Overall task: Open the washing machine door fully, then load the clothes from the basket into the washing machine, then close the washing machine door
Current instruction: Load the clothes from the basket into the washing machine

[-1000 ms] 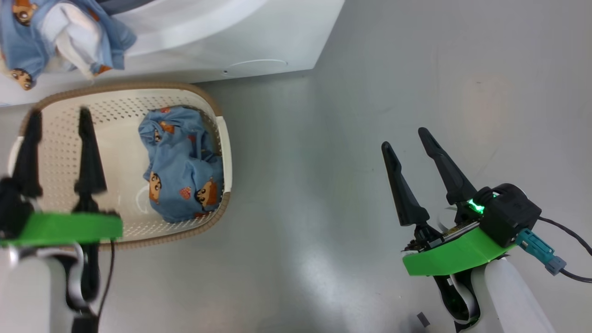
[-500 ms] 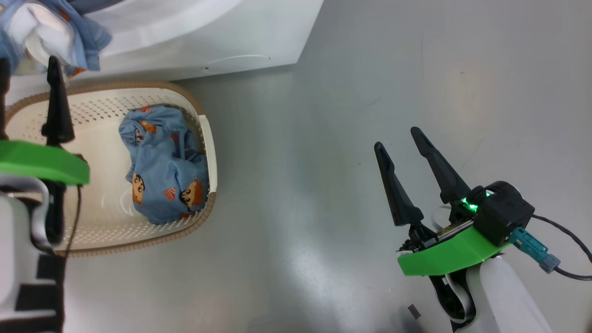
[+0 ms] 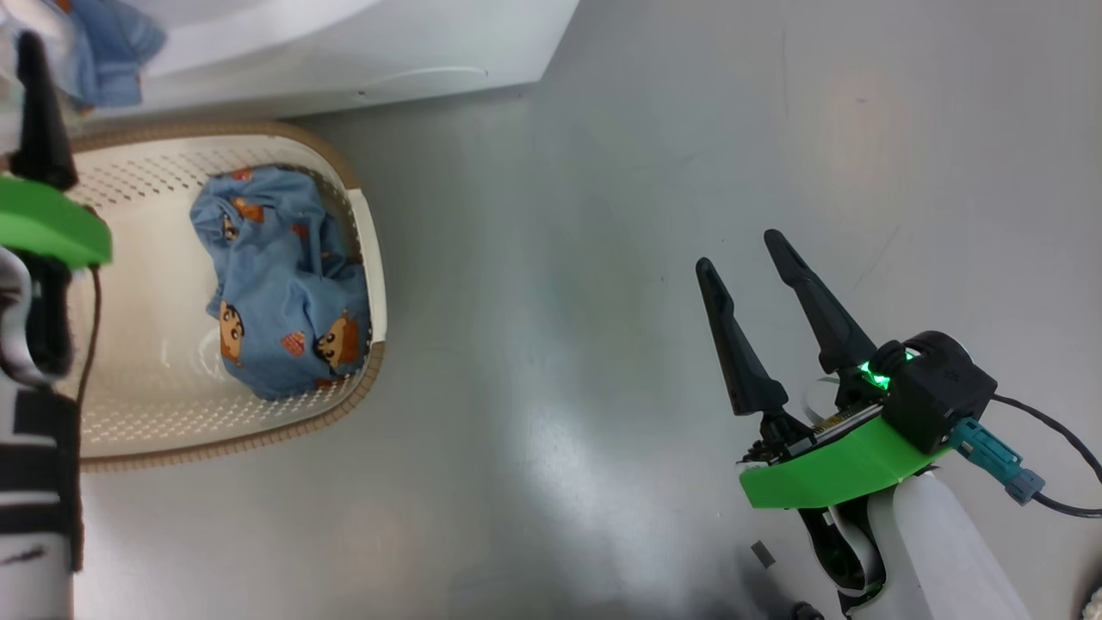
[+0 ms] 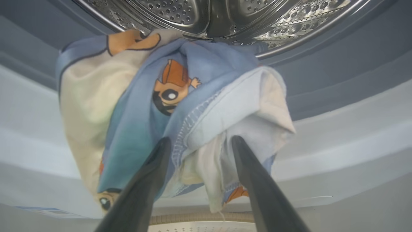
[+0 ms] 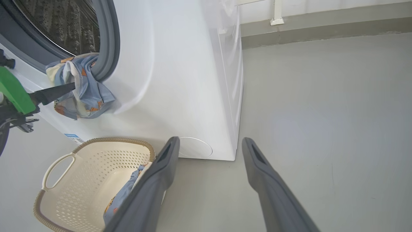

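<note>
A light blue cartoon-print garment with a cream lining (image 4: 180,96) hangs out of the washing machine (image 5: 186,80) over the grey-blue seal (image 5: 111,38), below the steel drum (image 4: 206,16). My left gripper (image 4: 199,140) is open, its tips pressed into the hanging cloth from below; one of its fingers (image 5: 54,91) touches the garment (image 5: 87,90). A second blue garment (image 3: 275,275) lies in the cream basket (image 3: 258,435) on the floor in front of the machine. My right gripper (image 3: 739,250) hovers open and empty over bare floor, right of the basket. The door is out of view.
The basket (image 5: 112,140) stands right under the machine's opening, near the round lower cap (image 5: 194,148). Grey floor (image 3: 560,344) stretches between the basket and my right arm. A wall base (image 5: 322,29) runs behind the machine.
My left gripper moved from above the basket to the garment hanging at the machine's mouth. The head camera shifted, sliding basket and machine leftward in view. The right gripper stayed put.
</note>
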